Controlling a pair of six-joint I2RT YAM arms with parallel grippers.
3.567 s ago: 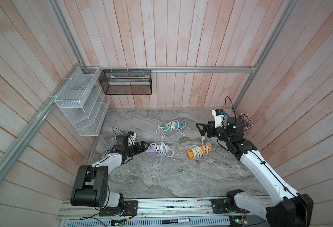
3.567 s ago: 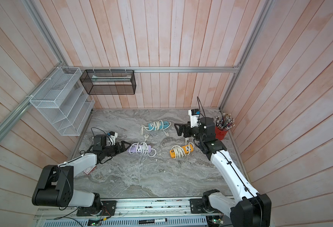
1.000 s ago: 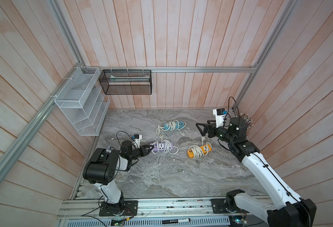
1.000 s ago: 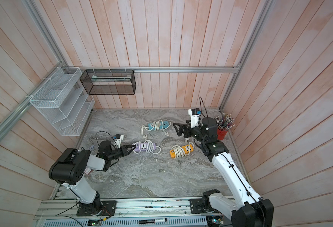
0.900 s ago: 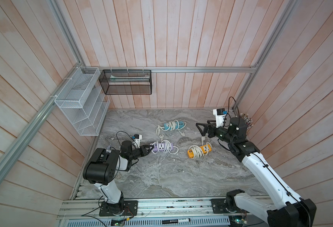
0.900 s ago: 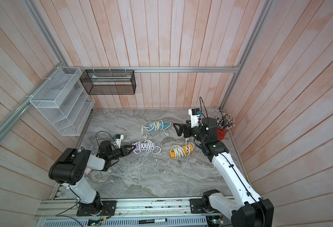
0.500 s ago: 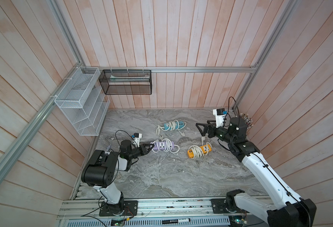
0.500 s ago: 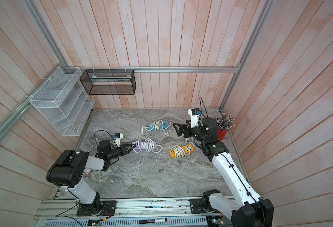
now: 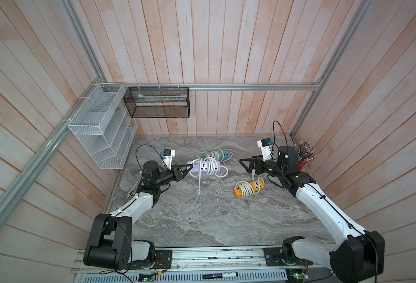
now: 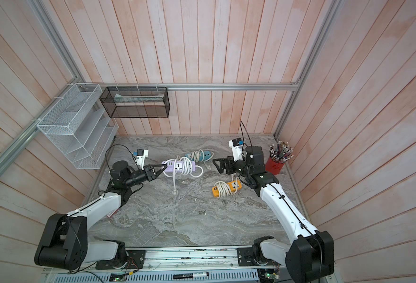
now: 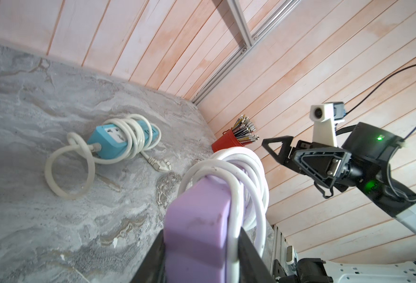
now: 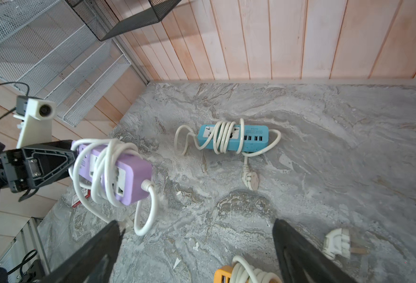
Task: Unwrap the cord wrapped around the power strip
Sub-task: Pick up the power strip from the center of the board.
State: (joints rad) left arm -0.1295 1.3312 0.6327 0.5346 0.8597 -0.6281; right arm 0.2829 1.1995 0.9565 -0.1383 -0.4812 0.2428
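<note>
A purple power strip (image 9: 203,167) (image 10: 180,167) hangs level above the marble table, with a white cord (image 9: 211,164) (image 12: 104,169) looped round it. My left gripper (image 9: 189,168) (image 10: 164,168) (image 11: 199,245) is shut on its left end, and one cord strand is pinched against a finger. A loose length of cord drops to the plug (image 9: 198,192) (image 10: 175,192) on the table. My right gripper (image 9: 245,166) (image 10: 217,165) (image 12: 194,227) stands open to the right of the strip, apart from it and holding nothing.
A blue power strip (image 9: 218,155) (image 12: 234,138) with wrapped cord lies behind the purple one. An orange strip (image 9: 248,188) (image 10: 226,188) lies below my right gripper. A red pencil cup (image 9: 302,166) stands at the right wall. A white wire rack (image 9: 101,132) and black mesh basket (image 9: 156,103) hang on the walls.
My left gripper has lifted the purple strip off the table and carried it a little right and back; a cord end now hangs down. The right arm has hardly moved.
</note>
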